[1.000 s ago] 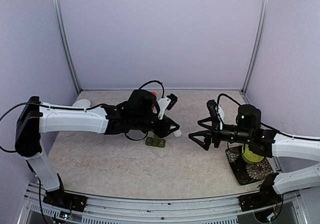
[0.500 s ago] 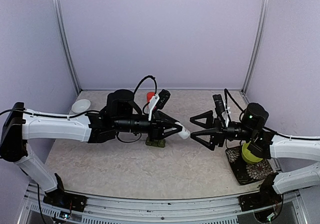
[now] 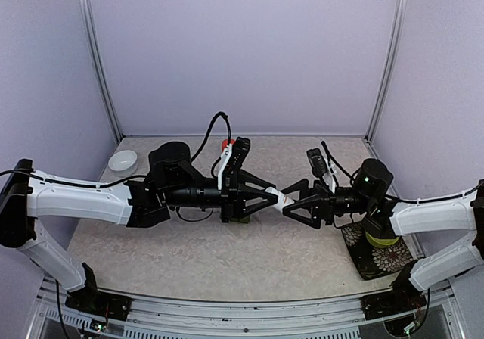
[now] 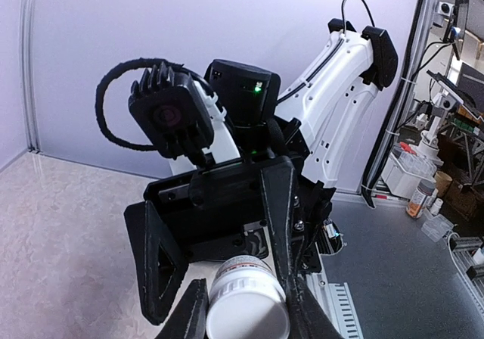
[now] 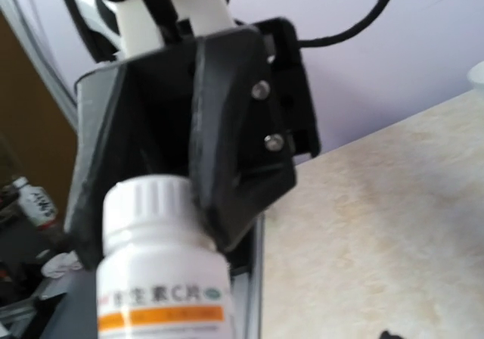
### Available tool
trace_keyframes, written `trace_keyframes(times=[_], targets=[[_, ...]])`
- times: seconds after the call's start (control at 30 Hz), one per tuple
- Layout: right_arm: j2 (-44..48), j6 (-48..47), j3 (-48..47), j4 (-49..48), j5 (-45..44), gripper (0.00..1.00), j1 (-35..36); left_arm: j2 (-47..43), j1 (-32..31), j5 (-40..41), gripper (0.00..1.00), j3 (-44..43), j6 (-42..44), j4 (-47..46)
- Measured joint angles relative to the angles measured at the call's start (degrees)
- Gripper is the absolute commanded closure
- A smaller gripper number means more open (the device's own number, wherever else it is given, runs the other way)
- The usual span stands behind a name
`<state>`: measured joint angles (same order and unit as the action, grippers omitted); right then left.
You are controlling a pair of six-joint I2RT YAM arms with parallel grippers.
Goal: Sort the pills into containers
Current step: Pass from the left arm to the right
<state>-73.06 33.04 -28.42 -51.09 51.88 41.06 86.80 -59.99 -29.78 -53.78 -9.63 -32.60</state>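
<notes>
Lilac walls on three sides, mottled beige desk below. Both arms reach in over the middle of the desk and meet there, above the surface. Left hand (image 3: 272,197) is clamped on a white pill bottle (image 5: 162,278): ribbed white cap, white label with an orange band. Left wrist view shows the bottle pinched between the two left fingers (image 4: 301,309). Right hand (image 3: 293,202) faces it head-on, jaws spread wide, one to each side of the bottle's free end with a gap showing on at least one side; no grip seen. Pill box (image 3: 236,219), dark green, lies on the desk at centre, directly under the left hand and mostly hidden by it; lids not readable from here. Red-orange bottle (image 3: 227,144) stands behind the left wrist, toward the far edge. White bowl (image 3: 122,160) sits near the far left corner. Lime-green bowl (image 3: 378,237) rests on a dark patterned mat (image 3: 376,260) by the right edge, partly hidden by the right forearm.
</notes>
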Motion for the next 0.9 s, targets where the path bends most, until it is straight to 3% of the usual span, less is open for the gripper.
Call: trace_keyframes(times=[0.9], targets=[[-4.24,8.72,-1.68,-10.23,5.49,0.46,1.31,0.13,-1.09,0.24,0.81,0.00,1.62,-0.44]])
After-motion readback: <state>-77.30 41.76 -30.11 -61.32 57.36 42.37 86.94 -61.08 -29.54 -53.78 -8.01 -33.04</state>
